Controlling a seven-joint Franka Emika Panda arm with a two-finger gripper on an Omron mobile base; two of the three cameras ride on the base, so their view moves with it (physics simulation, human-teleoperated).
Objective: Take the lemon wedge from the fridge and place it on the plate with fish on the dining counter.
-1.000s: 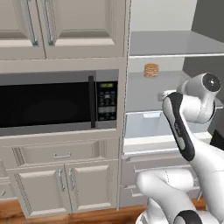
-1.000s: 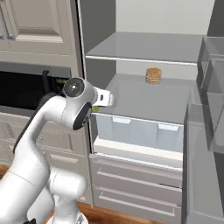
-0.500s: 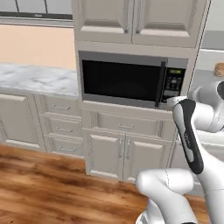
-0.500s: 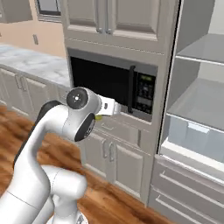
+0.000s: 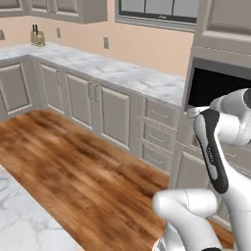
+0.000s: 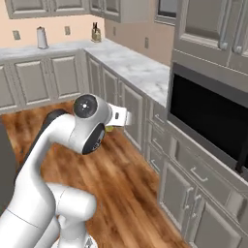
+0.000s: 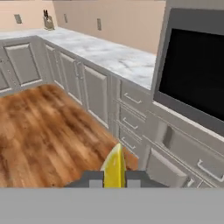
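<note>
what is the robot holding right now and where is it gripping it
The lemon wedge, pinched at its lower end between the tool's two fingertips, pointed tip sticking out ahead.

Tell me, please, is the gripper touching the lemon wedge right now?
Touching. In the hand view the gripper is shut on the lemon wedge, whose yellow slice stands clamped between the two dark fingertips with no gap either side.

The wood floor (image 5: 73, 162) lies open ahead and to the left. Beige cabinets (image 7: 94, 94) under the marble wall counter (image 6: 131, 63) and the black microwave (image 7: 197, 74) block the right.
</note>
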